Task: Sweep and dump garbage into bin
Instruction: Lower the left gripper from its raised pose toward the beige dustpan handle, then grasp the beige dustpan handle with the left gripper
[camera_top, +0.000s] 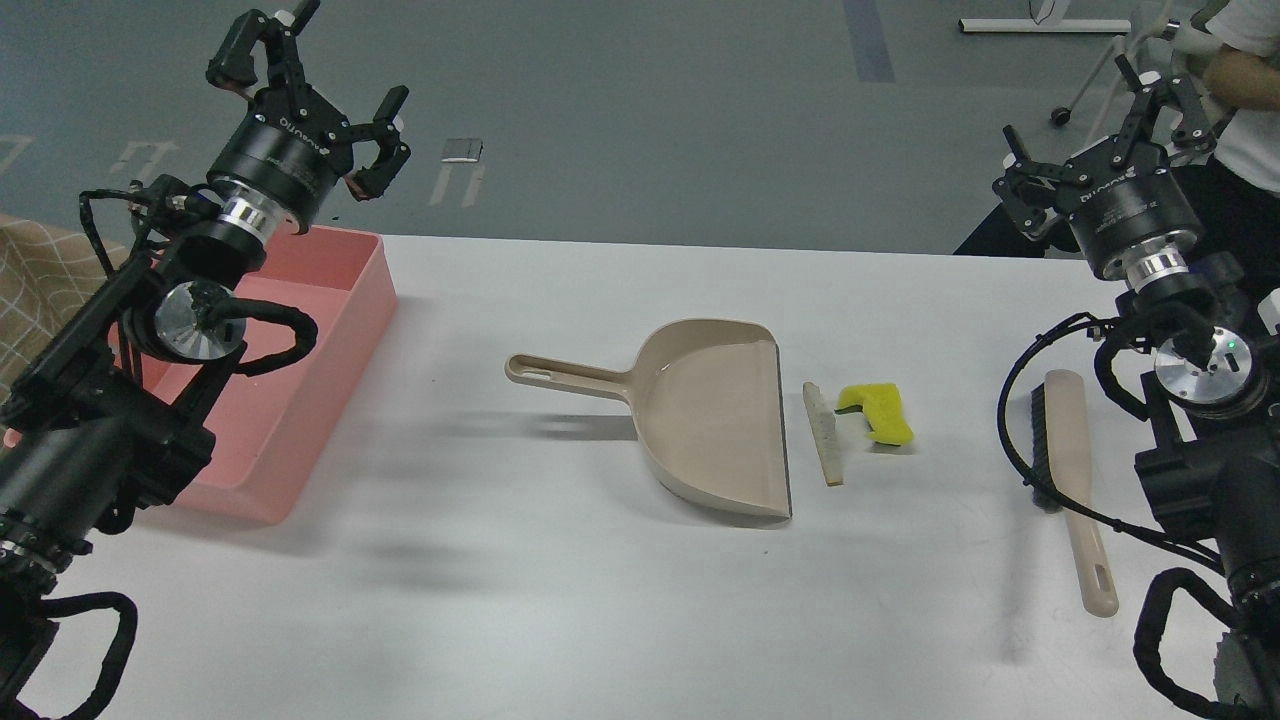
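The garbage lies at mid table: a notched yellow sponge piece (878, 412) and a thin whitish-beige strip (822, 433) just left of it. The strip lies beside the open mouth of the beige dustpan (712, 415), whose handle points left. The pink bin (290, 370) stands at the table's left edge. The beige hand brush (1072, 480) lies at the right. My left gripper (315, 95) is open and empty, raised above the bin's far corner. My right gripper (1105, 125) is open and empty, raised beyond the table's far right edge.
A person (1240, 110) sits past the table's far right corner, close to my right gripper. A wheeled chair base (1060, 115) stands on the grey floor behind. A checked cloth (35, 290) lies left of the bin.
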